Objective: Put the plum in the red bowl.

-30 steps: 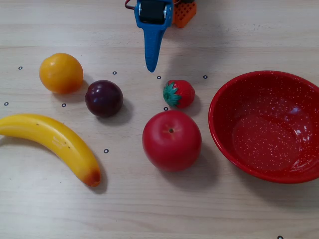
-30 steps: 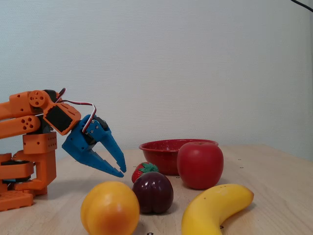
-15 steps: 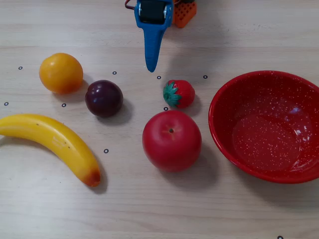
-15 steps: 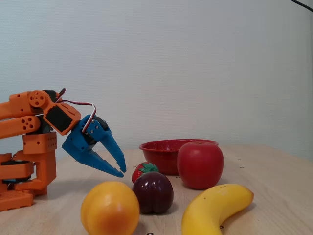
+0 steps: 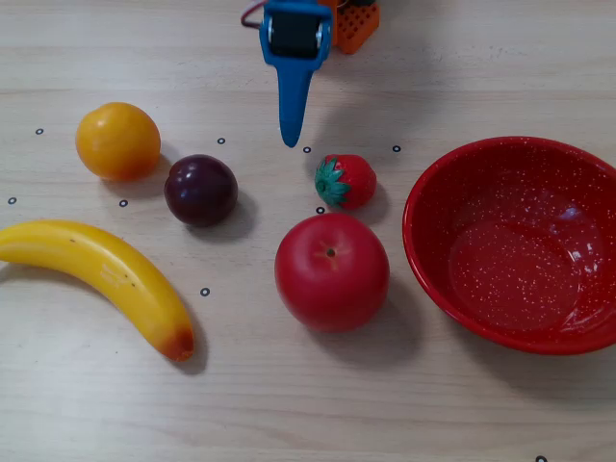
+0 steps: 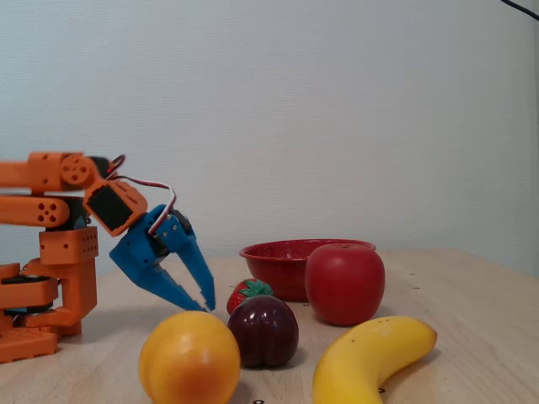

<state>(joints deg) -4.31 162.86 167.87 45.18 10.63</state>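
The plum is not yet reached; the empty, slightly parted hand must be lowered over it.

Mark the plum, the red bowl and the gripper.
plum [image 5: 200, 190]: a fixed view, top of the fruit.
red bowl [image 5: 433, 183]: a fixed view, left rim.
gripper [image 6: 202, 300]: a fixed view, between the fingertips.

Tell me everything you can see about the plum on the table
The plum is a small, round, glossy dark purple-maroon fruit with a faint crease, plastic-looking. It sits on the wooden table, untouched. In the top-down fixed view it lies right of the orange, above the banana, left of the strawberry and apple, touching none. The blue gripper points down beyond it, not holding it. The red bowl is far right.
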